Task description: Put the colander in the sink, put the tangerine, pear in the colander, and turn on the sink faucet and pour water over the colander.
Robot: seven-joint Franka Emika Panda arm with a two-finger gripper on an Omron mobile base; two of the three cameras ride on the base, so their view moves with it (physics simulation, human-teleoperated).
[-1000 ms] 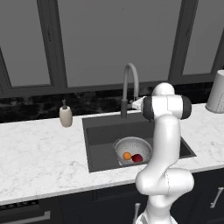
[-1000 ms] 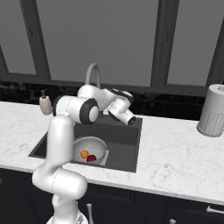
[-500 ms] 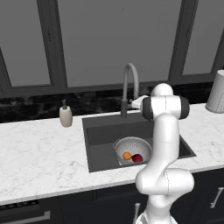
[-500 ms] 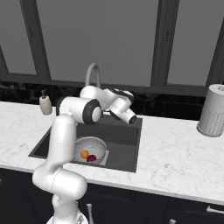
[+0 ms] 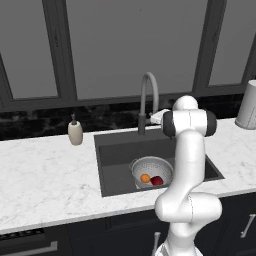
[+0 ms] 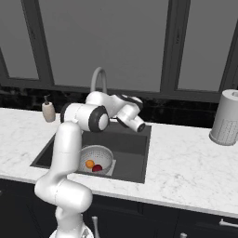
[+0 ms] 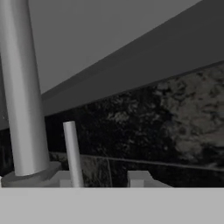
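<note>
Showing no readable writing, colander holds tangerine.

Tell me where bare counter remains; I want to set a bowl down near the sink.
Left of the sink, the marble counter lies bare in front of the soap dispenser. Right of the sink, a wide bare stretch runs to the paper towel roll. Crowded: the sink itself, where the colander holds the tangerine and pear, and the arm reaches at the sink faucet.
</note>
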